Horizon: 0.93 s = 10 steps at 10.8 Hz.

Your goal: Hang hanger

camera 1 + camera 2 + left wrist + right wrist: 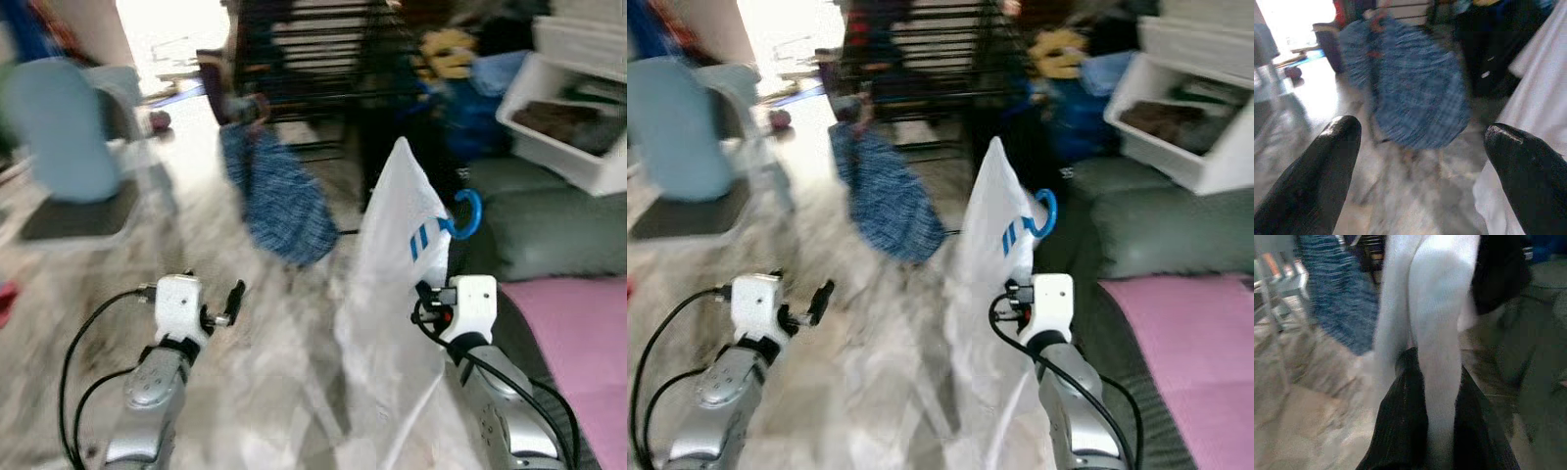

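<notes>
Blurred head views, taken mid-walk across a pale marbled floor [265, 392]. At the right, right gripper [1432, 431] raised in front of the body, black fingers [1400, 421] closed on a fold of white garment [402, 245] with blue stripes. Garment draped over a blue hanger [468, 213], only the curled blue hook visible, poking out beside the cloth near its top. Cloth trailing down past the wrist toward the floor, loose and rumpled.

At the left, left gripper [1422, 147] held forward at similar height, fingers spread wide with nothing between them; beyond the tips, a blue checked cloth [1410, 98] hanging from the dark metal rack [323, 59].

Rack standing ahead across the floor, well apart from both arms. Light blue chair [59, 137] at far left, white storage bin [568, 127] at upper right, grey cushions [549, 230] and a pink mat [583, 343] at right.

Handling, as a judgement: load probably light, but soft and floppy, prone to swing while walking and slip off the hanger's shoulders. Thin fabric likely to slide between smooth fingers. Present hold apparently on cloth rather than on rigid plastic, so hook direction poorly controlled. Better purchase probably at the hanger's neck just under the hook, stiff enough to steer onto a rack bar, with the empty left gripper free to steady the hem.
</notes>
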{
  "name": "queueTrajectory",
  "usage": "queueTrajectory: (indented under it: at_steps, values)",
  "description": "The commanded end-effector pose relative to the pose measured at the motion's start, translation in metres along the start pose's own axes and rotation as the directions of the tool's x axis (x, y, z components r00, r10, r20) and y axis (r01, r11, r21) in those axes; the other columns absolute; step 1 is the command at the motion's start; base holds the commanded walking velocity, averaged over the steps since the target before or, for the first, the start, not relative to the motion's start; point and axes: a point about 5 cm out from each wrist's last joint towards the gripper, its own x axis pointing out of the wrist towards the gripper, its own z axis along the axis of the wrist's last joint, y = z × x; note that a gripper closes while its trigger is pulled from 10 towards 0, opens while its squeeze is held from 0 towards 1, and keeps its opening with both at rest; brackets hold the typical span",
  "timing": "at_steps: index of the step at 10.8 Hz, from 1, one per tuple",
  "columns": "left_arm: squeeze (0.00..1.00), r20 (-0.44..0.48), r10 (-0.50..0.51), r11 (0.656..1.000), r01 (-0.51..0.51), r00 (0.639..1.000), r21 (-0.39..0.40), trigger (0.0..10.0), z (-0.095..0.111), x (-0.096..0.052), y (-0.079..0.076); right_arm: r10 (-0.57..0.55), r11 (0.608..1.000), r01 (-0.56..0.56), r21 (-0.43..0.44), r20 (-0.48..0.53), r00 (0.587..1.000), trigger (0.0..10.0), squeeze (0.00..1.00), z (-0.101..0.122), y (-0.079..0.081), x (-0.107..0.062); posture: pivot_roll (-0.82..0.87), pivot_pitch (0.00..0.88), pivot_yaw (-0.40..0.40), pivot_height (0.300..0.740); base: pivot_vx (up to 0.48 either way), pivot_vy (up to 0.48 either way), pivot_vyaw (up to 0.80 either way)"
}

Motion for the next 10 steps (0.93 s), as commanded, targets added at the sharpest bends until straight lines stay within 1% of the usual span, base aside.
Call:
queueTrajectory:
  at_steps: [1,4,6,10]
  values:
    - [0.0,-0.007,-0.002,1.0,0.002,1.0,-0.003,10.0,0.0,0.0,-0.001,-0.01,1.0,0.01,-0.01,0.044,0.999,10.0,0.0,0.009,-0.005,0.002,-0.15,0.0,0.018,0.74,0.442,0.0,0.0]
    - [0.0,-0.009,-0.005,1.0,0.005,1.0,-0.008,10.0,0.0,0.001,-0.002,0.007,1.0,-0.007,-0.012,0.005,1.0,10.0,0.0,0.004,-0.003,0.003,-0.15,0.0,0.018,0.74,0.434,0.0,0.0]
    - [0.0,-0.017,-0.012,1.0,0.012,1.0,-0.006,10.0,-0.001,0.002,-0.003,0.021,1.0,-0.021,-0.012,-0.008,1.0,10.0,0.0,0.001,0.0,0.002,-0.15,0.0,0.018,0.74,0.412,0.244,0.0]
    - [0.0,-0.023,-0.018,1.0,0.018,1.0,-0.005,10.0,-0.001,0.003,-0.004,0.026,1.0,-0.026,-0.006,-0.028,0.999,10.0,0.0,-0.003,0.001,0.003,-0.15,0.0,0.018,0.74,0.382,0.286,0.0]
